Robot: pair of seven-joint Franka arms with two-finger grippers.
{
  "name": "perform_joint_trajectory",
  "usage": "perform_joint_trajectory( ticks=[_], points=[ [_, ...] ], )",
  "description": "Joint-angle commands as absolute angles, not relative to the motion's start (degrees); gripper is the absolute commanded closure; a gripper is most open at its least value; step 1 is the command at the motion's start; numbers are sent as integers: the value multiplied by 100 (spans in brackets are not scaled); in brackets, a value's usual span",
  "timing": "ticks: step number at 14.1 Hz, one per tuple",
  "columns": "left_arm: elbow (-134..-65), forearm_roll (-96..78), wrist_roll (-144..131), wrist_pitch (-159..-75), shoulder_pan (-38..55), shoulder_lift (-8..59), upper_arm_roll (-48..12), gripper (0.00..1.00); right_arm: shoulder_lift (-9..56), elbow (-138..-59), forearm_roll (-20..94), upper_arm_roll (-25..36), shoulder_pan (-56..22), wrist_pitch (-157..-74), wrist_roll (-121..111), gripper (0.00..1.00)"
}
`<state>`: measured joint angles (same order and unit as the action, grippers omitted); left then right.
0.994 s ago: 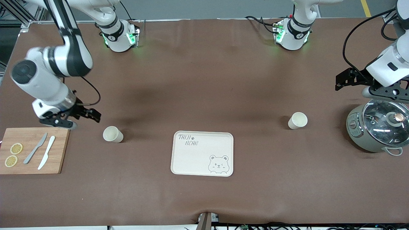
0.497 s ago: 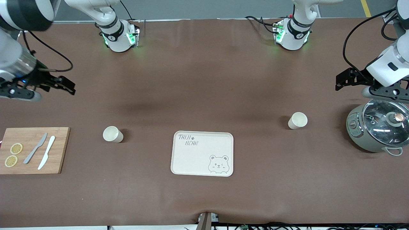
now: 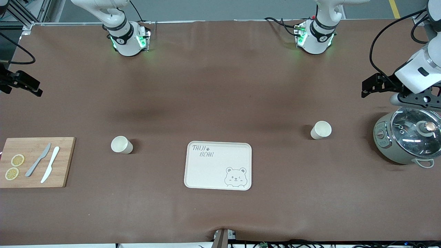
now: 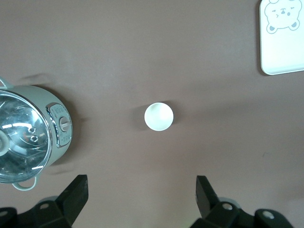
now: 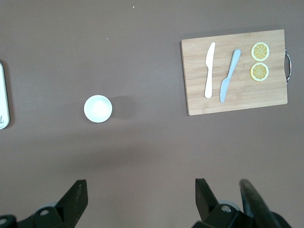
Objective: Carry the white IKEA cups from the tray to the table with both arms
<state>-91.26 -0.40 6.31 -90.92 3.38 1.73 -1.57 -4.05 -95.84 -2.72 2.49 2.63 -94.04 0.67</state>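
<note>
Front view shows the tray (image 3: pixel 218 165) bare, w/ both cups already standing on the tabletop (image 3: pixel 220 86): one cup (image 3: pixel 121 144) toward the right arm's end, the other cup (image 3: pixel 320 130) toward the left arm's end, each well apart from the tray. So the moving step looks done; what's in hand reads as retreat/park, not a grasp. Right gripper (image 3: pixel 21 83) hangs at the edge of the view over the tabletop's rim, fingers (image 5: pixel 76 197) spread and empty; in the right wrist view its cup sits well clear of them, nothing between the fingers, w/ the cutting board (image 5: pixel 236 71) off to one side. Left gripper (image 3: pixel 377 84) hangs over the tabletop just above the pot (image 3: pixel 406 139), fingers (image 4: pixel 76 192) spread wide, empty too; its cup shows upright well ahead of the fingertips, not between them. Next move, as I judge it: none on the cups, just clear both arms up and away w/o clipping the pot lid or board.
</note>
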Motion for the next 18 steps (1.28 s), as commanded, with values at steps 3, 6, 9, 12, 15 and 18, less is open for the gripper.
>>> perform_joint_trajectory(
  ticks=[3, 6, 9, 12, 15, 18],
  points=[
    [-9053, -97, 668, -9035, 360, 176, -141, 0, -325, -9396, -404, 185, 299, -9290, 62, 0],
    [-9062, -97, 659, -9044, 360, 176, -141, 0, -325, -9396, -369, 185, 421, -9308, 97, 0],
    [-9062, -88, 650, -9044, 369, 185, -141, 0, -316, -9404, -221, 185, 439, -9247, 429, 0],
    [-9053, -88, 650, -9044, 369, 185, -141, 0, -325, -9404, -53, 193, 439, -9176, 527, 0],
    [-9062, -88, 650, -9053, 369, 185, -141, 0, -325, -9413, -53, 185, 413, -9176, 527, 0],
    [-9062, -88, 650, -9053, 378, 185, -141, 0, -316, -9413, -53, 176, 396, -9176, 536, 0]
  ],
)
